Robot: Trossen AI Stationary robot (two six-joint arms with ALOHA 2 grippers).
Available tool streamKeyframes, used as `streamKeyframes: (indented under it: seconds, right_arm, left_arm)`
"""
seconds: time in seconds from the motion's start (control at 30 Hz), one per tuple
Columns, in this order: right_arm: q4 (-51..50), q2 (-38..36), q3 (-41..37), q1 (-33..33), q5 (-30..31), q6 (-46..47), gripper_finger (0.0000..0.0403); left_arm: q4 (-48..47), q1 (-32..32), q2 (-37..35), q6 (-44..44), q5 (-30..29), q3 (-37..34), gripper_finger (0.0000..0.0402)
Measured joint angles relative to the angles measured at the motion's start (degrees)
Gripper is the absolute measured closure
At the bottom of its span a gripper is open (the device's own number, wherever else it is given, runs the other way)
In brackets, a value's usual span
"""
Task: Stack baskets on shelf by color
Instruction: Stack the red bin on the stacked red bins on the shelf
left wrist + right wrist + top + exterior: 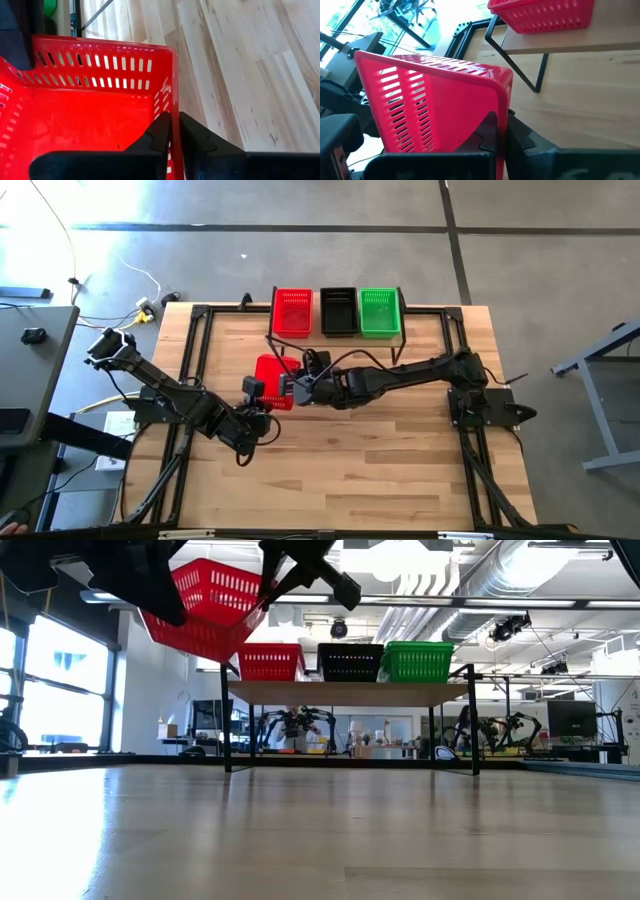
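Red basket [90,115], apparently empty, between both grippers.

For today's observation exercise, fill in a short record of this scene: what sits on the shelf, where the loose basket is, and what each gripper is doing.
On shelf: red basket on the shelf, black basket, green basket, side by side on the shelf
Loose basket: held red basket, lifted off the table, tilted, in front of the shelf
Left gripper: shut on one wall of the held red basket
Right gripper: shut on its opposite wall
Stacking: none visible yet
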Motion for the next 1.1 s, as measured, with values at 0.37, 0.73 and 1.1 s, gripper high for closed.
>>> streamKeyframes:
  seconds: [0.37, 0.73, 1.1]
  right_arm:
    - [0.2, 0.0, 0.0, 0.1, -2.0, -3.6, 0.0402]
    - [0.0, 0.0, 0.0, -1.3, -5.6, -6.5, 0.0318]
    - [-2.6, -4.6, 0.0, -2.0, -4.9, -10.6, 0.0245]
  left_arm:
    - [0.0, -3.4, 0.0, -0.1, -0.9, 0.0, 0.0396]
    - [0.1, -4.3, -0.5, -1.6, -1.2, 0.0, 0.0399]
    - [0.2, -4.2, -3.6, -1.6, -3.0, 0.0, 0.0401]
